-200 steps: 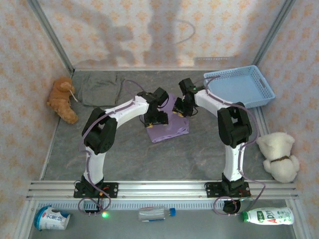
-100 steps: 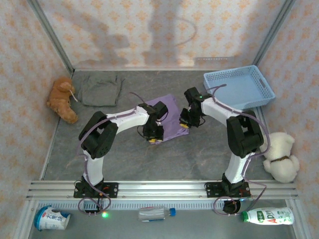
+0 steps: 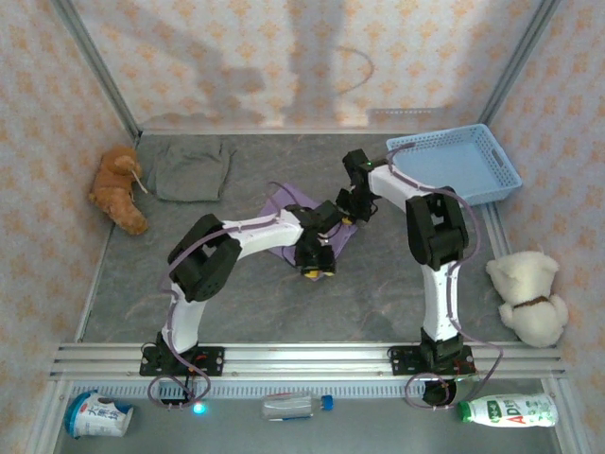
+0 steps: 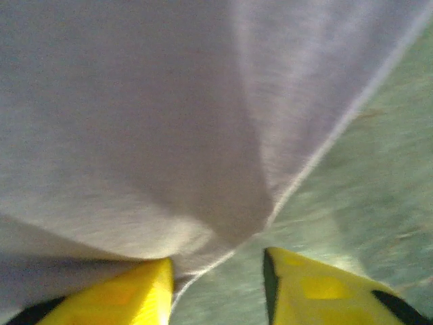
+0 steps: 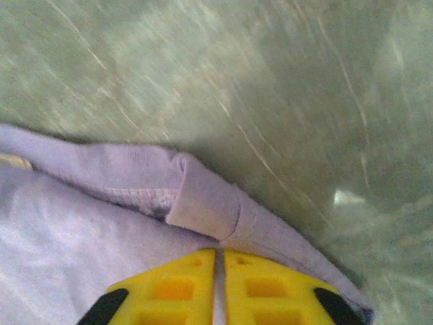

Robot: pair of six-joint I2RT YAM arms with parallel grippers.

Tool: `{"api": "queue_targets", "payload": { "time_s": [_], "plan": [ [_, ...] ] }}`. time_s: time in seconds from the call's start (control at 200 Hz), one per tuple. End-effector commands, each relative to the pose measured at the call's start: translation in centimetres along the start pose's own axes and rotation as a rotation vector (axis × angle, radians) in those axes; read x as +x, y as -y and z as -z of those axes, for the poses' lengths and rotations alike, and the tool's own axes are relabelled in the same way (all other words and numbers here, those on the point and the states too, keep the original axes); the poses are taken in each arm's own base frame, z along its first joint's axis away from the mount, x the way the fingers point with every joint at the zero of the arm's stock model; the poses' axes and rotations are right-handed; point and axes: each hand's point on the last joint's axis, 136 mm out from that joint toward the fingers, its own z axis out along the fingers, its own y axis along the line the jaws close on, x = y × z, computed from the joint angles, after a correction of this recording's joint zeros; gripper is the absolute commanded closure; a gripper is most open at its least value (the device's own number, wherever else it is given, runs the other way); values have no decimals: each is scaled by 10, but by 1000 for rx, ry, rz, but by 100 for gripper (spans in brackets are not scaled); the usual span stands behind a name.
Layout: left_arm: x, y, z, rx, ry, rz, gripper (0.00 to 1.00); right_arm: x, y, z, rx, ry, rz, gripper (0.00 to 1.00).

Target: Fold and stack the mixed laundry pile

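The lavender shirt [image 3: 286, 201] lies crumpled mid-table, largely under both arms. My left gripper [image 3: 317, 262] hovers at its near right edge. In the left wrist view the left gripper [image 4: 218, 284] is open, the shirt [image 4: 135, 122] spreads ahead, and its hem runs down past the left finger [image 4: 128, 294]. My right gripper [image 3: 352, 210] sits at the shirt's far right edge. The right wrist view has the right gripper [image 5: 219, 256] shut on a folded hem of the shirt [image 5: 81, 223]. The grey-brown trousers [image 3: 194, 168] lie folded at the back left.
A light blue basket [image 3: 454, 163] stands at the back right. An orange plush [image 3: 118, 189] sits by the left wall and a cream plush [image 3: 527, 298] by the right wall. Bottles [image 3: 501, 410] lie in front of the rail.
The shirt went from held up, to spread flat, to bunched. My left gripper moved right and toward the near side. My right gripper dipped forward, then drew back to the shirt's far edge.
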Motion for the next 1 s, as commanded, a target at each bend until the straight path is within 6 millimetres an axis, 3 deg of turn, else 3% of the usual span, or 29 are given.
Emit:
{"api": "queue_targets", "payload": {
  "time_s": [0.0,0.08,0.165,0.355,0.43,0.636,0.651,0.746,0.901,0.991],
  "plan": [
    [-7,35,7,52,14,3,42,-17,-5,19,29,40,78,82],
    [-23,38,35,17,89,-19,30,-23,-14,36,9,63,94,78],
    [-40,29,69,-14,166,-27,26,-25,-16,55,0,100,94,67],
    [-70,-28,136,-37,287,-1,24,-27,7,89,6,156,12,47],
    [-78,-56,146,-72,289,4,24,-23,18,99,19,178,-8,39],
    [-109,-120,151,-226,321,-12,25,6,51,115,90,200,-42,21],
    [-114,-127,142,-247,305,-6,25,9,54,115,93,201,-47,20],
    [-132,-152,134,-320,302,16,25,25,66,115,98,203,-78,14],
    [-151,-166,111,-390,256,-19,26,40,84,116,116,229,-115,12],
    [-150,-171,91,-391,210,-16,25,45,90,116,135,227,-123,12]
  ]
}}
